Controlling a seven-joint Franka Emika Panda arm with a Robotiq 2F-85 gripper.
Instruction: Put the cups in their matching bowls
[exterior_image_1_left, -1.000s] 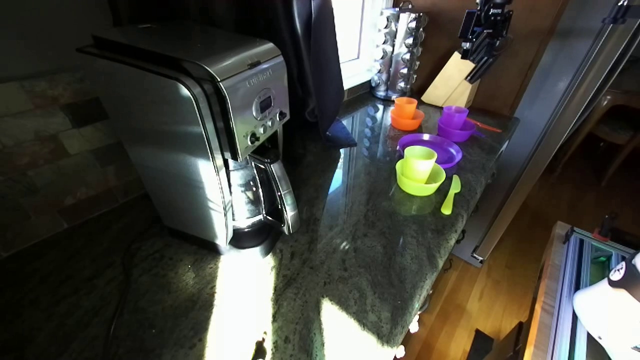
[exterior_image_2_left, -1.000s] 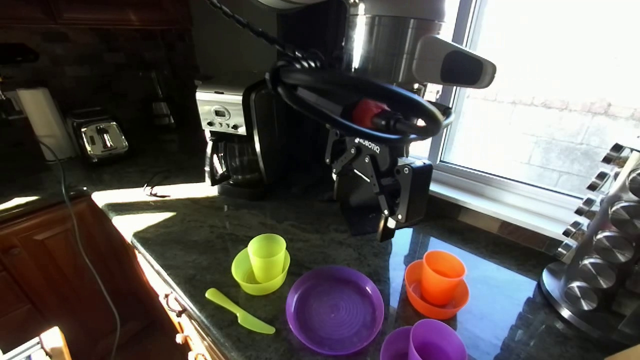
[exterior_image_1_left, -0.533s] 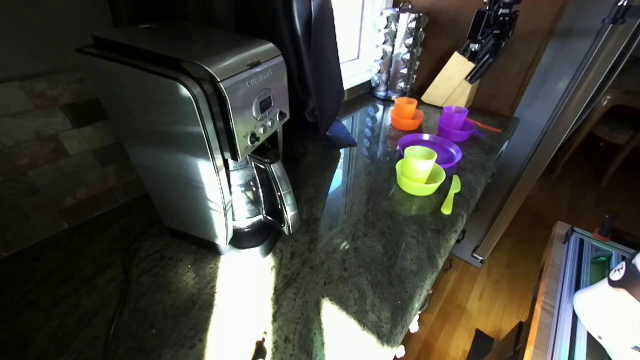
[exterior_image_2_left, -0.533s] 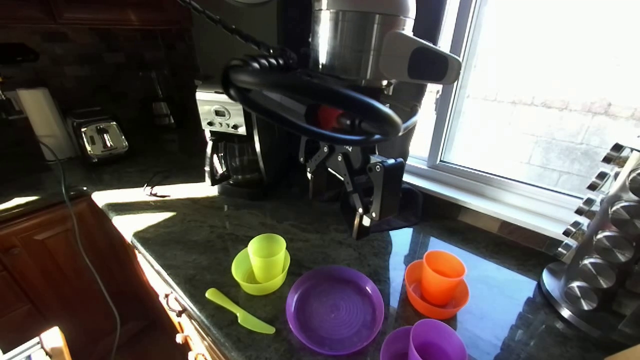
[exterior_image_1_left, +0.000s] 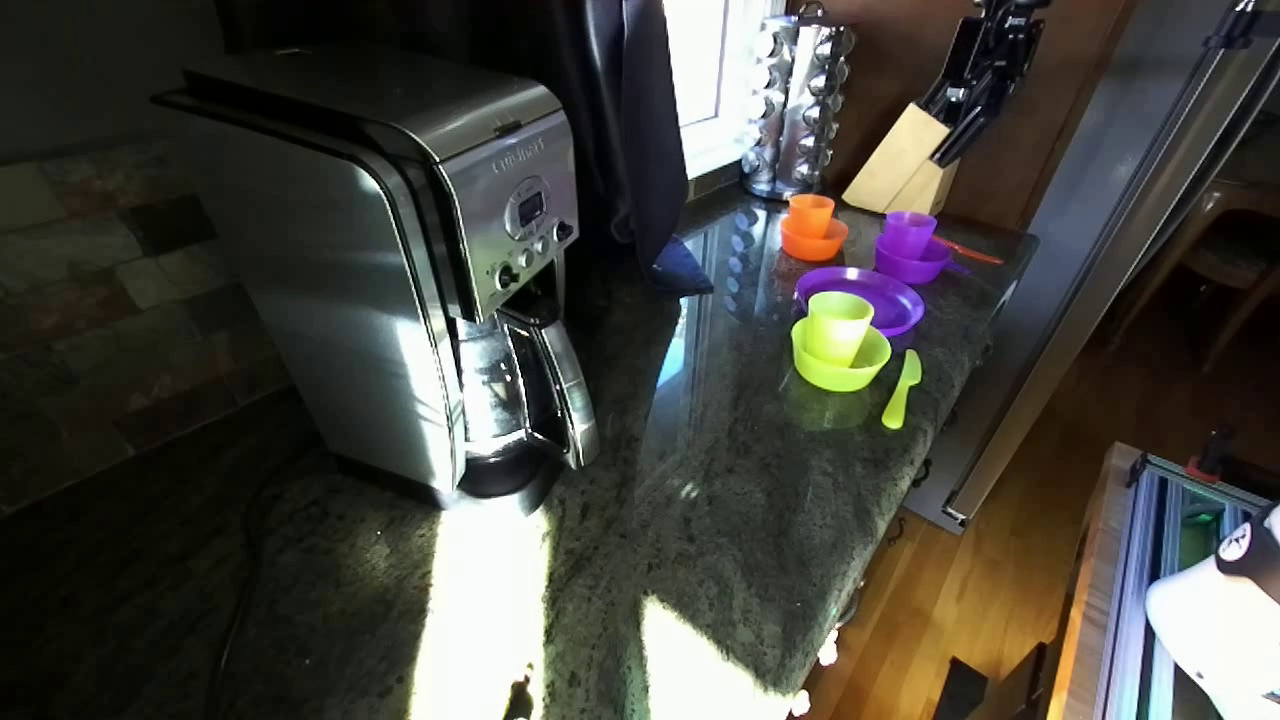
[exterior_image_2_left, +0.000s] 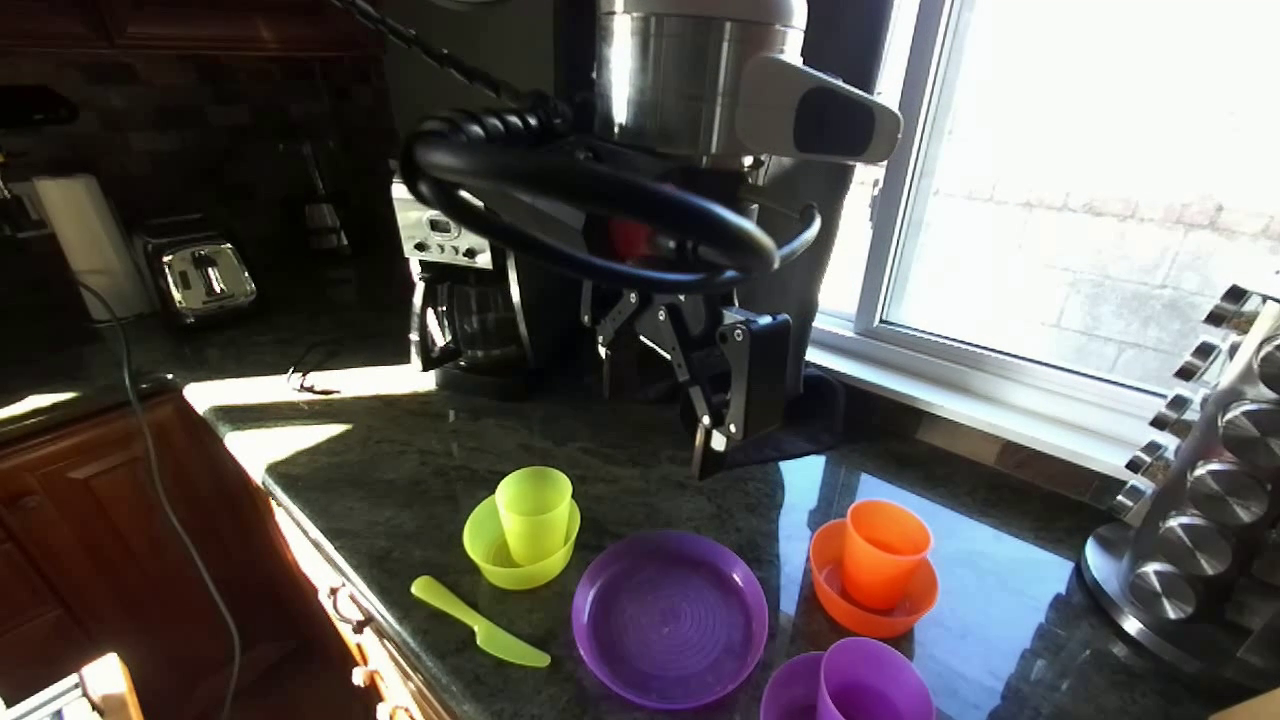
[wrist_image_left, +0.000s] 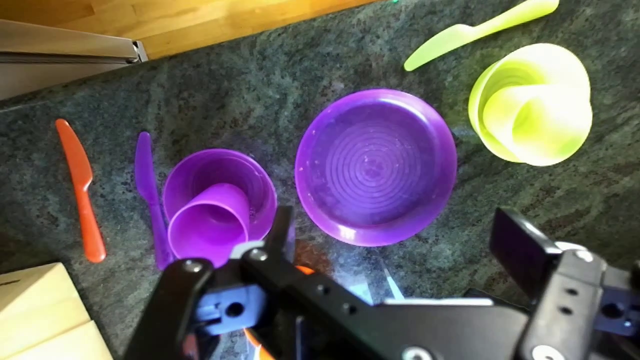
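Observation:
The yellow-green cup (exterior_image_2_left: 534, 515) stands in the lime green bowl (exterior_image_2_left: 488, 560). The orange cup (exterior_image_2_left: 885, 560) stands in the orange bowl (exterior_image_2_left: 850, 618). The purple cup (exterior_image_2_left: 875, 685) stands in the purple bowl (exterior_image_2_left: 790, 690); both are cut off at that view's bottom edge. All three pairs also show in an exterior view, with the purple cup (exterior_image_1_left: 908, 235) whole. My gripper (exterior_image_2_left: 660, 420) is open and empty, above the counter behind the plate. In the wrist view my gripper (wrist_image_left: 397, 230) has wide-apart fingers and hides most of the orange pair.
A purple plate (exterior_image_2_left: 670, 620) lies between the bowls. A lime knife (exterior_image_2_left: 480, 620), a purple knife (wrist_image_left: 152, 200) and an orange knife (wrist_image_left: 80, 190) lie on the counter. A knife block (exterior_image_1_left: 905, 165), a spice rack (exterior_image_1_left: 795, 110) and a coffee maker (exterior_image_1_left: 400, 270) stand around.
In an exterior view my open gripper has moved left, away from above the orange cup's side. It moved mostly in the first half second. The cups and bowls have not moved.

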